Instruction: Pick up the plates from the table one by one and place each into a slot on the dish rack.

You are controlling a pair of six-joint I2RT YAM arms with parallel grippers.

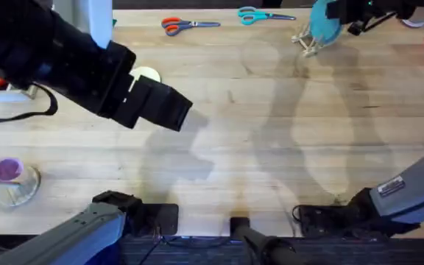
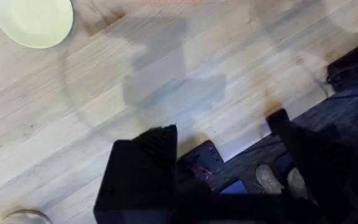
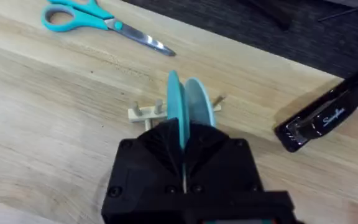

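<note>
Big light wooden table filling most of the overhead view, with the left arm up close under the camera, blurry and dark, left gripper hanging well above the boards with its black fingers spread apart and nothing between them. Way over at the far right edge, right gripper clamped tight on the teal plate, held on edge right at the little dish rack, near the teal scissors and a black stapler. Smallest bit: cream-yellow plate lying flat on the table, far left side, half hidden behind the left arm from overhead.
</note>
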